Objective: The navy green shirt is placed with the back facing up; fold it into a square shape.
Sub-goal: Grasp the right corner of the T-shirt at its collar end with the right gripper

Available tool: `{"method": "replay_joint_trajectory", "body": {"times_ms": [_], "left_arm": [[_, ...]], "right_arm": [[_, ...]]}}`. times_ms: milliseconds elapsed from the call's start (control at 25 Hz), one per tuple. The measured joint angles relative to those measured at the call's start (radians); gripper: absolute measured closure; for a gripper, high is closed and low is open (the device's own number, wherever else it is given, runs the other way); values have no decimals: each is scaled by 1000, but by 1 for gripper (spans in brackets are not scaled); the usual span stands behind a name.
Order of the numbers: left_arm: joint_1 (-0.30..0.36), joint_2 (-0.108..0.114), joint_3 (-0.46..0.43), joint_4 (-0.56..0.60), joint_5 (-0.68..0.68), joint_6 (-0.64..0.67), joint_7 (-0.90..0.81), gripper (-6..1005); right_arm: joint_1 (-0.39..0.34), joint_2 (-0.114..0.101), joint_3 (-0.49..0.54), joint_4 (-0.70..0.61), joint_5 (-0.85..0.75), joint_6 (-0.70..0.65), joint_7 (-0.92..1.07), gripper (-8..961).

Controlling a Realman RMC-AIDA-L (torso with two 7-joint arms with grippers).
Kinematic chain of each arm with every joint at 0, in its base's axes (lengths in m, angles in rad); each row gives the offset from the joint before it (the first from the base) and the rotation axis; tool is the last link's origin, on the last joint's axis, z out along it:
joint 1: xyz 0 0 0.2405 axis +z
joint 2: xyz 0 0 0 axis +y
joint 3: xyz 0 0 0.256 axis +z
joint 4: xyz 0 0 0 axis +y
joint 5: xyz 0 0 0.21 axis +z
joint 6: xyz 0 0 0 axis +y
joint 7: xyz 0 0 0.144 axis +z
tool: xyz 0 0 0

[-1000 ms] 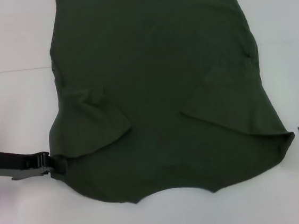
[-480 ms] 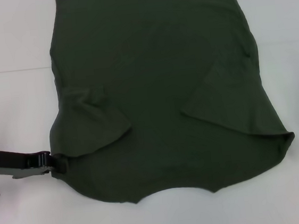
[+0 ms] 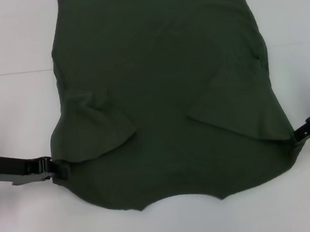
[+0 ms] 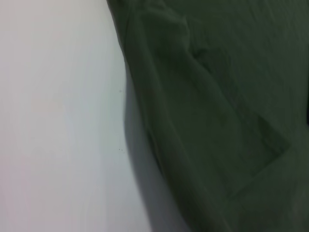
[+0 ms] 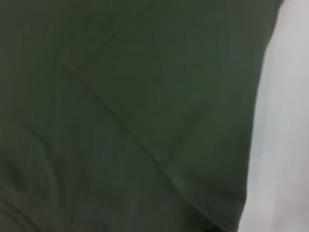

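The navy green shirt (image 3: 163,93) is being spread flat on the white table (image 3: 15,108), sleeves folded inward, collar nearest the robot. The left gripper (image 3: 61,170) is touching the shirt's left shoulder edge, the right gripper (image 3: 301,132) its right shoulder corner; the left is holding the cloth, grasp of the right cannot be told. Both shoulders are best being pinched evenly before lifting. Nothing is obstructing.

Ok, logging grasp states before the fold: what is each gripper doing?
Left gripper: at the shirt's left shoulder edge, holding it.
Right gripper: at its right edge, cannot be told.
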Motion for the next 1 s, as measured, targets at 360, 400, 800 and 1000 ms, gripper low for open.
{"method": "replay_joint_trajectory", "body": {"times_ms": [360,400,800,1000], "left_arm": [[3,-2,-2,-2,0,-1,10,960],[3,-2,-2,-2,0,-2,10,960],[-2,-3,-2,-5,0,-2,13,959],[-2,-4,-2,-3,0,-4,15,959]], "right_arm": [[8,12,-85,48,-3,92,32,107],[9,13,-92,51,-3,98,33,107],[10,20,-121,78,-8,147,45,108],[9,35,-146,67,-47,176,61,109]]}}
